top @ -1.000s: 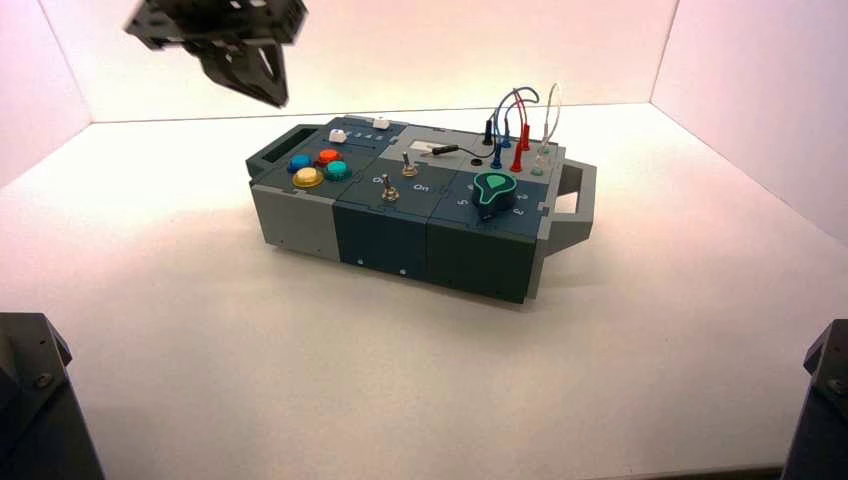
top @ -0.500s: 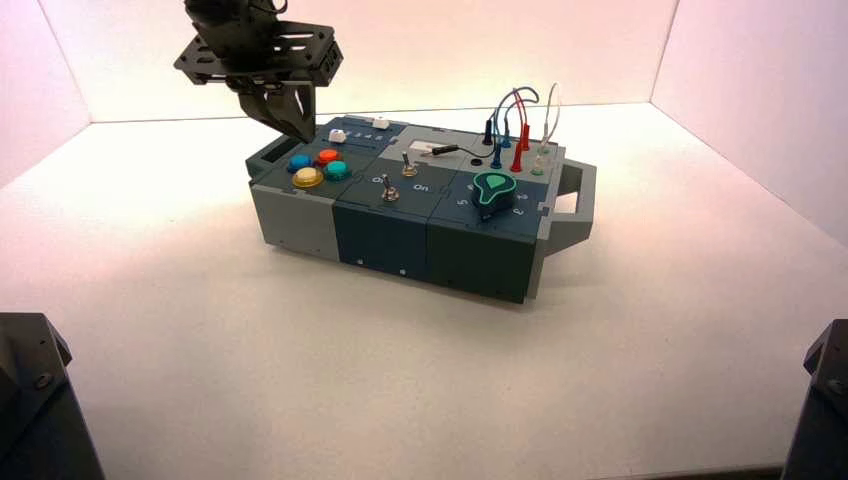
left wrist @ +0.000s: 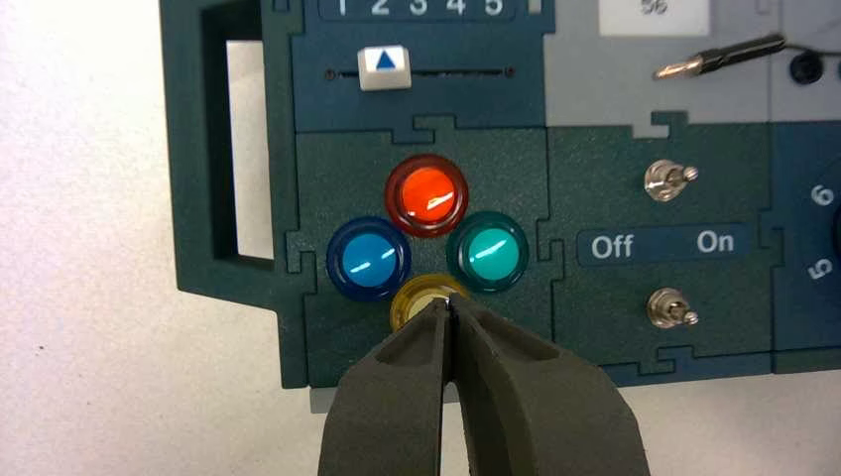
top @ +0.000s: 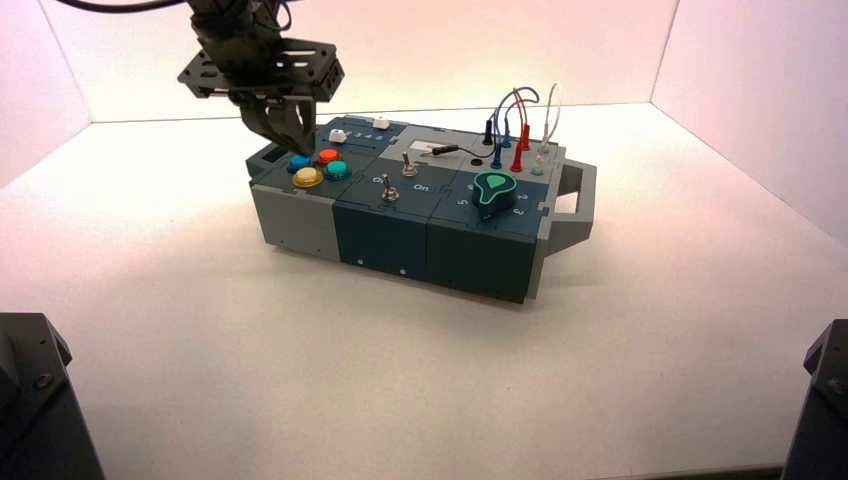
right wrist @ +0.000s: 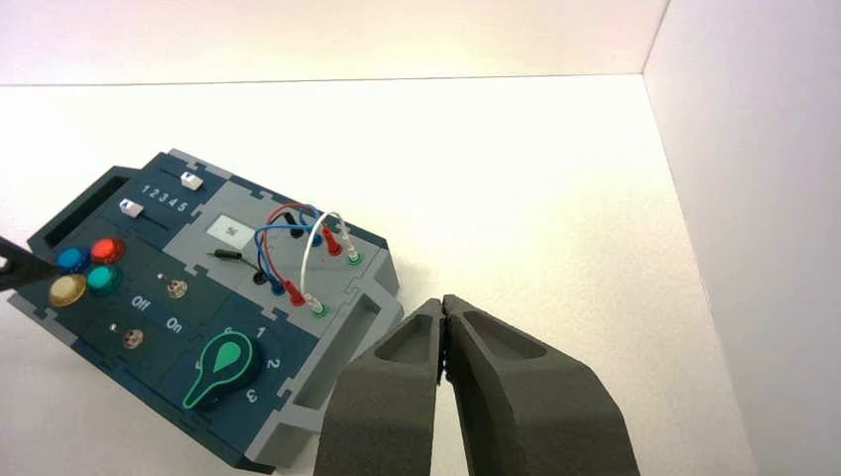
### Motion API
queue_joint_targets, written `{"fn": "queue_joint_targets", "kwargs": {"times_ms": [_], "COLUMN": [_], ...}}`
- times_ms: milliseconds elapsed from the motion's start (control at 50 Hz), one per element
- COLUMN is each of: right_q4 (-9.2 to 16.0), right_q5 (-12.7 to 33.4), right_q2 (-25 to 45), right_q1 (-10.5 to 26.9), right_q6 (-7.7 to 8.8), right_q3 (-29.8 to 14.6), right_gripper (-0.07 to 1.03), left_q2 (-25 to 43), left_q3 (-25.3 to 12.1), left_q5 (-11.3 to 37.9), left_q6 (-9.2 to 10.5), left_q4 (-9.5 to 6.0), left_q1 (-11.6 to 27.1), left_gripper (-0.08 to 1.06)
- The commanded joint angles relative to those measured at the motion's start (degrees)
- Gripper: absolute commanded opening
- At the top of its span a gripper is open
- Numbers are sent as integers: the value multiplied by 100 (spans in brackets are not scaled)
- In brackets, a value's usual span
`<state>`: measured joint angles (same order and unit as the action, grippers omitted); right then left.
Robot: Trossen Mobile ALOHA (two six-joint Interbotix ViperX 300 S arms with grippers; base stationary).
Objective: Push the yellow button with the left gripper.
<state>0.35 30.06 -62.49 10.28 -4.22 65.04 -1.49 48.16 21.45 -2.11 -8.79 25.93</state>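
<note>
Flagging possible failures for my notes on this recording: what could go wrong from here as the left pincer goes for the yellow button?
The left pincer hovers by the button cluster. The yellow button nearly touches its blue and teal neighbours, so a slightly off press might catch one of those instead. It also lies near the box's edge, so a press too far out could slip off.

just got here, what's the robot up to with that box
The left gripper, fingers closed, hovers just above the box's button cluster, apparently lining up to press the yellow button. It isn't holding anything. The right gripper is idle, off to the right of the box.
</note>
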Motion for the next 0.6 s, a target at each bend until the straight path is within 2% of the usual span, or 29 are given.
{"fn": "queue_joint_targets", "kwargs": {"times_ms": [20,600], "right_q4": [18,18], "right_q5": [-35,-26], "right_q2": [62,62], "right_q1": [-9,-9], "right_q6": [-9,0], "right_q3": [-185,-193], "right_gripper": [-2,-2], "left_q2": [18,325], "left_q3": [-132,-167], "left_q5": [-26,-53], "left_q6": [-9,-18], "left_q4": [0,9], "left_q1": [35,35], "left_gripper": [-3,-3]}}
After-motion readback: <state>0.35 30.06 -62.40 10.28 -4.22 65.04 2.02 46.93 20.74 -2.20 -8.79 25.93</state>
